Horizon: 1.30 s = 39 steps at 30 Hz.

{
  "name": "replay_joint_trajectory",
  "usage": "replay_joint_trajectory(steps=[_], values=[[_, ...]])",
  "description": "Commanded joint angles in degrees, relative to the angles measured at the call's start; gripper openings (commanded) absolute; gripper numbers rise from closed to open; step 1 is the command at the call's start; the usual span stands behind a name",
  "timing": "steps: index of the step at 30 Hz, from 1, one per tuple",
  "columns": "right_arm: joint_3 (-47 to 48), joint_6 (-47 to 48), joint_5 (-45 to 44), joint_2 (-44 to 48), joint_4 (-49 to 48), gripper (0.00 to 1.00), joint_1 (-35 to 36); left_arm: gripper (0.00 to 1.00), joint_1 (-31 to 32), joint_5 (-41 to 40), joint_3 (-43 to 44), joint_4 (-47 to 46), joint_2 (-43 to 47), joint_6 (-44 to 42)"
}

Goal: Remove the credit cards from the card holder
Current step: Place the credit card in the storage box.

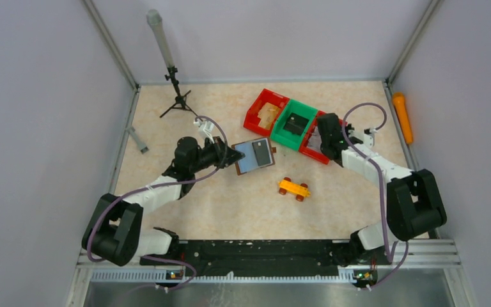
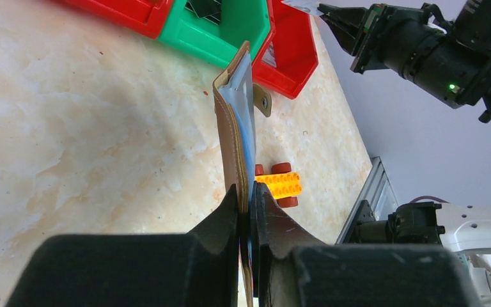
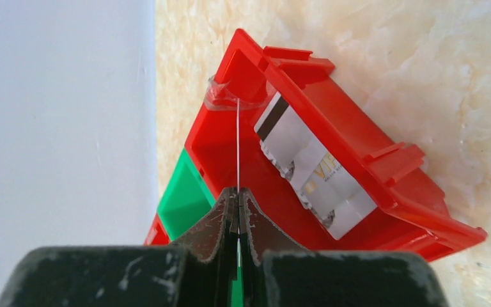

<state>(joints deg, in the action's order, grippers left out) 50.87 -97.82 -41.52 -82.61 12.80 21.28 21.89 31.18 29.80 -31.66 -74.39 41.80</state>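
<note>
The brown card holder (image 1: 256, 155) lies open, greyish-blue inside up, with a dark card (image 1: 261, 152) showing in its pocket. My left gripper (image 1: 235, 155) is shut on its left edge; in the left wrist view (image 2: 245, 192) the holder (image 2: 234, 128) stands edge-on between the jaws. My right gripper (image 1: 323, 130) is over the right red bin (image 1: 309, 148), shut on a thin card seen edge-on (image 3: 238, 144). A pale card (image 3: 316, 176) lies in that bin (image 3: 383, 185). A black card (image 1: 296, 121) lies in the green bin (image 1: 284, 134).
A second red bin (image 1: 254, 117) holds something pale. An orange toy car (image 1: 294, 188) stands in front of the holder. A small black tripod (image 1: 178, 96) stands at the back left, an orange tube (image 1: 403, 117) by the right wall.
</note>
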Motion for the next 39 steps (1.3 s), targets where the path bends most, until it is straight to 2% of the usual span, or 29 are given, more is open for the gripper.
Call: replay_joint_trajectory(steps=[1,7,12,15,18,20,23,25,30,32,35,37,39], values=[[4.3,-6.83,-4.68,-3.49,0.7,0.0,0.69,0.05,0.21,0.5,1.22,-2.61,2.25,-0.62],[9.77,-19.2,-6.94,-9.58,9.6,0.0,0.69,0.05,0.24,0.73,1.11,-2.86,2.69,-0.33],[12.6,-20.97,-8.79,-13.88,9.36,0.0,0.7,0.05,0.23,0.77,0.95,-2.95,3.13,-0.07],[16.04,-26.83,-10.32,-16.93,16.82,0.0,0.76,0.05,0.25,0.98,0.88,-3.12,3.08,0.31],[17.04,-27.91,-11.32,-18.84,17.46,0.0,0.78,0.05,0.25,1.4,0.84,-3.85,2.75,0.82],[16.42,-26.37,-11.38,-19.26,14.75,0.07,0.74,0.05,0.19,1.72,0.75,-4.22,2.45,1.1],[14.65,-23.35,-10.87,-18.66,10.39,0.28,0.83,0.05,0.25,1.99,0.79,-4.54,2.32,1.42],[12.91,-22.33,-9.49,-17.75,7.2,0.36,0.99,0.05,0.21,1.97,0.73,-4.55,2.41,1.43],[12.22,-20.94,-11.03,-14.88,7.77,0.4,3.05,0.05,0.21,1.63,0.62,-4.32,2.82,1.03],[12.17,-17.7,-12.71,-12.98,7.63,0.4,3.8,0.05,0.23,1.34,0.61,-4.08,2.93,0.81],[10.7,-3.98,-13.8,-8.99,3.01,0.39,4.39,0.05,0.26,1.3,0.64,-3.94,3.07,0.58],[7.03,9.84,-13.51,-5.3,-4.31,0.38,4.39,0.05,0.21,1.28,0.68,-3.85,3.07,0.46],[1.51,24.96,-11.28,-0.65,-15.63,0.39,4.4,0.05,0.23,1.11,0.68,-3.77,3.05,0.37]])
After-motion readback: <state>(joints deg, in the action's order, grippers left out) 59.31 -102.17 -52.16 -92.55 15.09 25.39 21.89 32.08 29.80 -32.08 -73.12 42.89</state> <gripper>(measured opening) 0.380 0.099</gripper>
